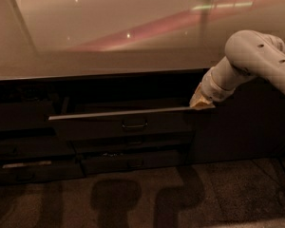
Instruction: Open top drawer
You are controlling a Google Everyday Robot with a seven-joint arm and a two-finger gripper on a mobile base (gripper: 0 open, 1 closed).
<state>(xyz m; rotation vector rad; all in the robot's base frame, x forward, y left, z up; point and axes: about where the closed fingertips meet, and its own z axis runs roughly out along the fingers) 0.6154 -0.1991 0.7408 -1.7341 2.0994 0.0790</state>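
**Top drawer ajar, gripper at its corner**

Two dark shadows (pixel 114 198) lie on the speckled floor (pixel 228 194) nearest the camera, at 6 o'clock in the view. Behind them is a shallower lower drawer (pixel 133 163), with the shorter fronts of the left stack (pixel 23 146) at its 9 o'clock.

Above it, the top drawer (pixel 95 129) stands a little out of the cabinet face, near the centre of the view. Its pale metal top edge runs as a thin line across its width. Its loop handle (pixel 134 126) sits mid-front.

The gripper (pixel 202 103) is at 2 o'clock from the handle. Its yellowish tip is against the right end of the pale edge. It is closed; whether on anything cannot be told. The white arm (pixel 251 56) rises from it toward 2 o'clock.

Farthest back, the glossy counter (pixel 109 46) fills the upper half of the view.
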